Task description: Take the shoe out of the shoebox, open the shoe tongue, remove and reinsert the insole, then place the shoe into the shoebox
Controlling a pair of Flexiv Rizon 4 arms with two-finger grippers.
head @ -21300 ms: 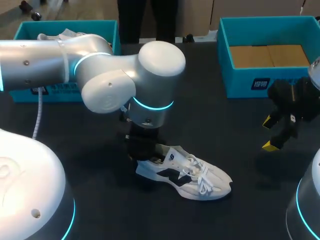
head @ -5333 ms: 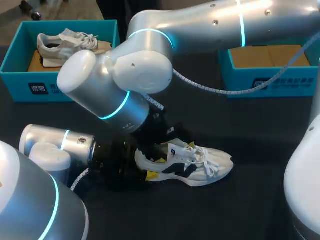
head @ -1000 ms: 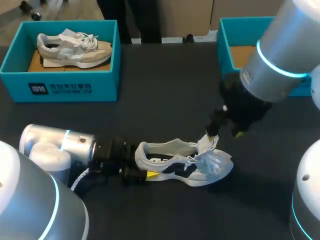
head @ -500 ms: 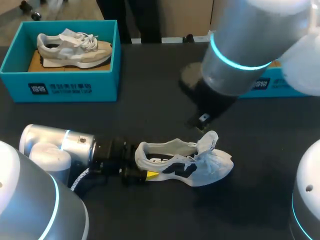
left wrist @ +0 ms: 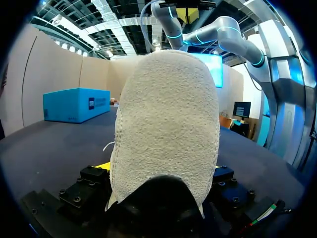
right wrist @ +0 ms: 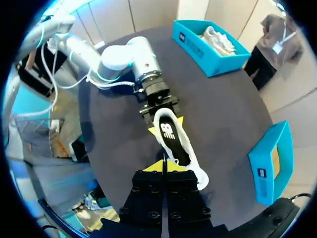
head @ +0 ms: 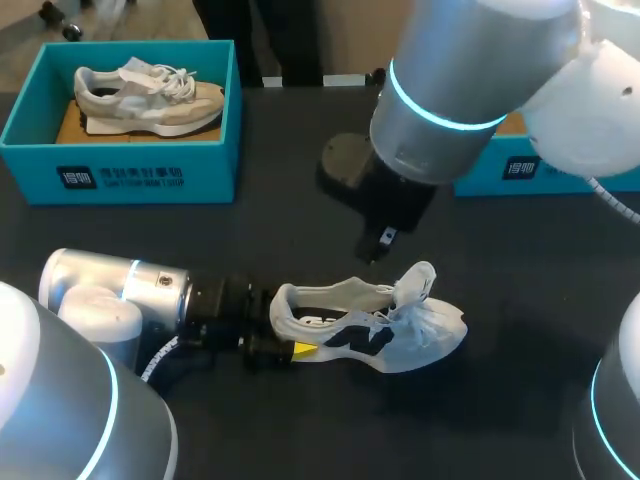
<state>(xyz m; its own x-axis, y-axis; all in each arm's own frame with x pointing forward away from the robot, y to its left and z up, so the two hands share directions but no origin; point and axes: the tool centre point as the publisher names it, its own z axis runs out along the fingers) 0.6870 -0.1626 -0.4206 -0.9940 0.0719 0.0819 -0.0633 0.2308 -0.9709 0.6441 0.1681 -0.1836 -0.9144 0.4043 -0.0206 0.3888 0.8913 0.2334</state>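
Currently the shoe [head: 370, 330] is out of its box and lies on its sole on the dark counter [head: 300, 220], toe toward the robot's right. The heel is clamped by the left pincer [right wrist: 164, 123]. In the right wrist view one yellow tip is seen at each side of the heel cup, so the shoe is judged to be held steady.

The tongue [head: 420, 282] is stood up and pushed fwd toward the toe, and the shoe mouth is left wide open. The dark insole [right wrist: 171, 140] is seen flat inside, apparently fully seated. Steps 1 & 2 are thus judged done. Insole removal is the step in hand and has not yet begun.

The right pincer [right wrist: 163, 166] hangs above the shoe, well clear of it, tips pressed together w/ nothing between them.

Next move, as judged:
- The right pincer is to be kept shut and lowered toward the shoe mouth, approx. at the tongue end.
- One finger is to be worked under the insole edge, the edge pinched, and the insole peeled up and out.
- The left clamp is needed as a counter-hold so the shoe isn't lifted too.

The blue shoebox [right wrist: 262, 171] on the right looks empty and is taken as the final drop spot. The far-left shoebox [head: 130, 175] holds a second shoe [head: 150, 88].
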